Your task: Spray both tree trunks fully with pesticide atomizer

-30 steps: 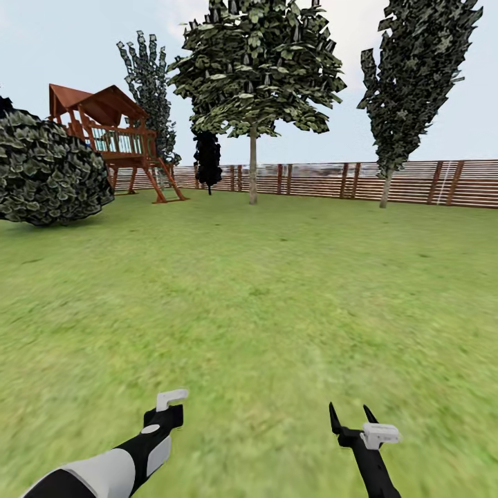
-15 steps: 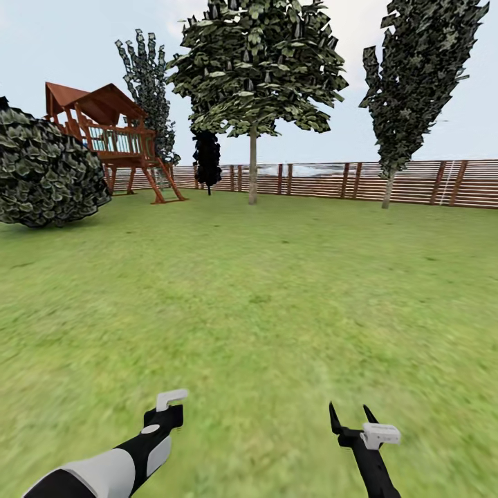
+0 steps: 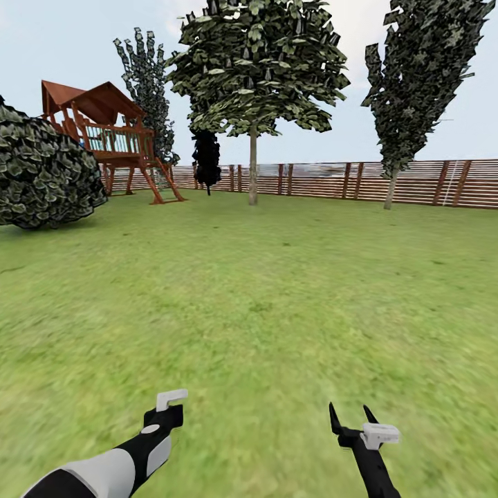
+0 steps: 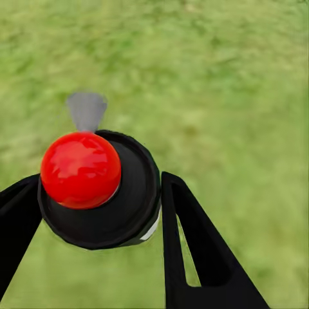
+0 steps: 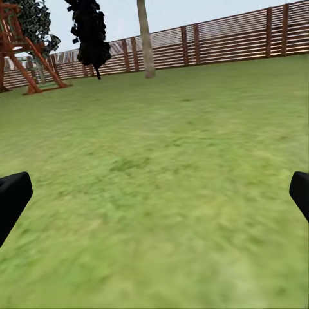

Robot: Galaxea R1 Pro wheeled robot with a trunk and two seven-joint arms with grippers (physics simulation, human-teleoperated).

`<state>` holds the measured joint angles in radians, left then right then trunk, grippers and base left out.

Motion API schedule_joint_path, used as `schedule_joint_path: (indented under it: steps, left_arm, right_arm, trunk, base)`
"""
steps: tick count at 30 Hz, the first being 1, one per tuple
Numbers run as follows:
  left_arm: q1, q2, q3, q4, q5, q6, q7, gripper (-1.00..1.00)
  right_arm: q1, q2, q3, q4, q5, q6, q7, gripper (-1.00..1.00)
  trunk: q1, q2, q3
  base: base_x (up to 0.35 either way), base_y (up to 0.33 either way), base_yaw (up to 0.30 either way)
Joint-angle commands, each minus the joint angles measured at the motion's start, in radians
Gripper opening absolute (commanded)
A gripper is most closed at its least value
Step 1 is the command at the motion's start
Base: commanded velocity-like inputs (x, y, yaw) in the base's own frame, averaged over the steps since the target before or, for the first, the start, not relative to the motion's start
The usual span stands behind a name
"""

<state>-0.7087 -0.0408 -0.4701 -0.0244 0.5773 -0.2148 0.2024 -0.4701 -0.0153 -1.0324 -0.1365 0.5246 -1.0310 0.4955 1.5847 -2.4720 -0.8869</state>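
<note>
Nearest the robot, the left tool (image 4: 96,212) is closed on the pesticide atomizer (image 4: 100,190) — a black round body with a glossy red ball on top and a small grey nozzle at its far end, one black finger (image 4: 193,251) just beside it on each side. It is held over the blurry green floor (image 4: 219,84). In the head view the left tool (image 3: 166,408) sits low and left of centre at the end of a black-and-white forearm, with a white part above it; the atomizer itself cannot be made out there.

The right tool (image 3: 353,418) is low on the right, its two black fingers spread wide apart with nothing between them; in the right wrist view only the fingertips (image 5: 13,196) show at the edges, with grass between.

Beyond, the lawn runs open to the far side of the garden. A round dark bush (image 3: 41,173) stands at the left, a red-brown wooden playhouse (image 3: 104,135) behind it. Further back — near the brown slat fence (image 3: 415,181) — rise two trees: one with a broad canopy (image 3: 256,62) and a thin pale trunk (image 3: 253,166), another narrower one (image 3: 422,69) to the right. A small near-black cypress (image 3: 206,155) stands by the fence.
</note>
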Motion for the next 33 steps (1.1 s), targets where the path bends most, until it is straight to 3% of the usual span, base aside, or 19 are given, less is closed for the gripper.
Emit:
schedule_joint_path:
  steps: [1,33]
  left_arm:
    - [0.0,0.0,0.0,0.0,-0.001,0.0,0.0,-1.0]
    - [0.0,-0.001,-0.001,0.0,0.0,0.0,0.001,-1.0]
  right_arm:
    - [0.0,0.0,0.0,0.0,0.0,0.0,0.0,1.0]
    - [0.0,0.0,0.0,0.0,0.0,0.0,0.0,1.0]
  trunk:
    - [0.0,0.0,0.0]
    - [0.0,0.0,0.0]
  base:
    - [0.337,0.0,0.0]
    - [0.337,0.0,0.0]
